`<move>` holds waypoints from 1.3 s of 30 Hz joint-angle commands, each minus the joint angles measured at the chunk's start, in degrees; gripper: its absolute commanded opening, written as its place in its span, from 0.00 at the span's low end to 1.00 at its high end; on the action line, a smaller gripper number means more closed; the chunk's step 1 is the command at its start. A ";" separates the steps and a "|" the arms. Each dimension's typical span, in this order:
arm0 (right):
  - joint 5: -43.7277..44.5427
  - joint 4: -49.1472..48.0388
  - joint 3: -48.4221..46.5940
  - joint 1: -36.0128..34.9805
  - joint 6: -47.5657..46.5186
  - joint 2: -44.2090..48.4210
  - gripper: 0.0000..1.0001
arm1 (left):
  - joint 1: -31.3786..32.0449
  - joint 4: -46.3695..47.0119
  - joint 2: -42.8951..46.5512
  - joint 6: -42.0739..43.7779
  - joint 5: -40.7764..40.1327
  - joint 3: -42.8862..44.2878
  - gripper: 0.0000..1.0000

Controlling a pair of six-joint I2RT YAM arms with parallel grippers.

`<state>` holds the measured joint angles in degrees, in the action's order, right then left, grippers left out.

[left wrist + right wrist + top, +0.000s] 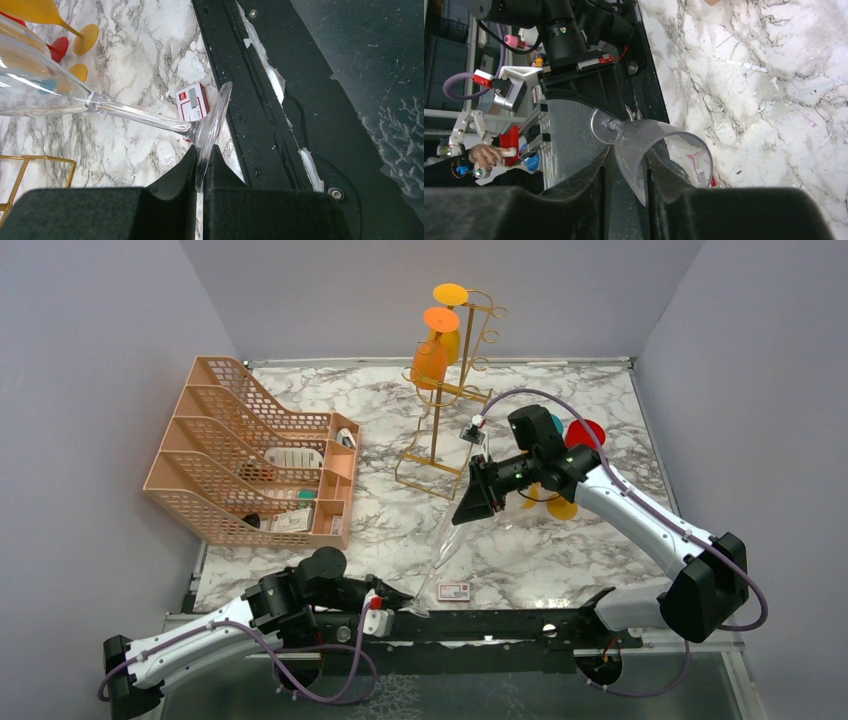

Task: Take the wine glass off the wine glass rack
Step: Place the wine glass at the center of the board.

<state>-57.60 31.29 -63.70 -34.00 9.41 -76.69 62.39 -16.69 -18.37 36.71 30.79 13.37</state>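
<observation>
Left wrist view shows the left gripper [202, 156] clamped on the foot of the clear wine glass [135, 112], right at the near edge of the marble table [560, 560], beside a small red-and-white card [192, 102]. The glass lies tilted, its stem running toward the right gripper [629, 162], whose fingers [594, 175] flank the bowl closely. They do not press it yet. Farther back stands the wine glass rack [452, 392], well apart from this glass, with two orange glasses [430, 358] hanging on it. So the glass looks already off the rack, and the step in hand seems a hand-over between the arms. Next, the right grip should seat firmly on the bowl before the left lets go of the foot.
</observation>
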 commanded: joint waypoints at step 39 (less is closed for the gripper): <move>15.34 8.25 2.91 -2.29 5.40 17.34 0.01 | -1.04 5.61 5.27 -3.34 -10.28 -0.39 0.70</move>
<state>-48.69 35.73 -60.77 -35.94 13.93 -63.22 61.56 -14.00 -14.41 34.65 22.44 12.56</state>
